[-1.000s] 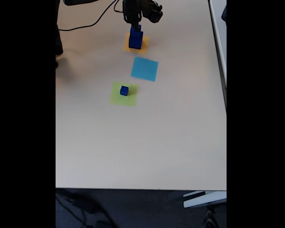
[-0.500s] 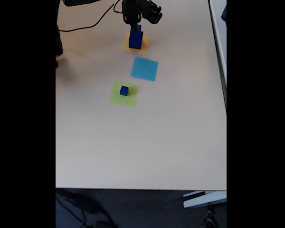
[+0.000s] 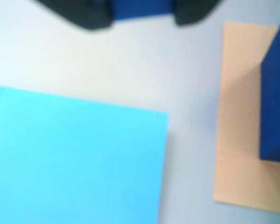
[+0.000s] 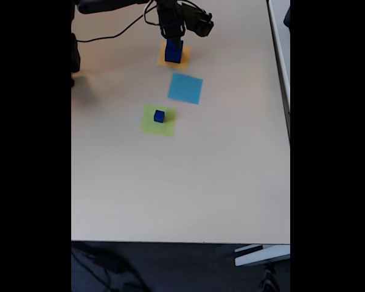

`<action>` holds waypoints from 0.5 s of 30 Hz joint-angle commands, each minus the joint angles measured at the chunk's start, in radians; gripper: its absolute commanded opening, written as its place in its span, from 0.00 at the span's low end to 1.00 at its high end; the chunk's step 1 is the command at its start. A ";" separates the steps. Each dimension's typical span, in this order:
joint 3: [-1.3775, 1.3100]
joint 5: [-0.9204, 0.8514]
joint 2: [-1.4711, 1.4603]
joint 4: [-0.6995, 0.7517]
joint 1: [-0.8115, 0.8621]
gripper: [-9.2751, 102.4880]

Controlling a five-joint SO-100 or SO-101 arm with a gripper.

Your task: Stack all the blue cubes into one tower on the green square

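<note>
The jaws are clamped on the medium blue cube point(image 3: 140, 8), their dark fingers point(image 3: 91, 16) pressing its two sides at the top of the wrist view. From the fixed view the gripper point(image 4: 172, 36) holds it just above the large blue cube point(image 4: 174, 53), which sits on the orange square point(image 4: 163, 59); no cube shows a long axis. Next along the table point(image 4: 188, 182) lies the light-blue square point(image 4: 185, 88), then the green square point(image 4: 152, 125) with the small blue cube point(image 4: 159, 115) resting on it.
</note>
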 commanded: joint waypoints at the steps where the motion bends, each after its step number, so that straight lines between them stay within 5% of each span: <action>1: -0.048 -0.078 0.097 0.011 0.066 0.08; 15: 0.012 -0.284 0.054 -0.017 0.327 0.08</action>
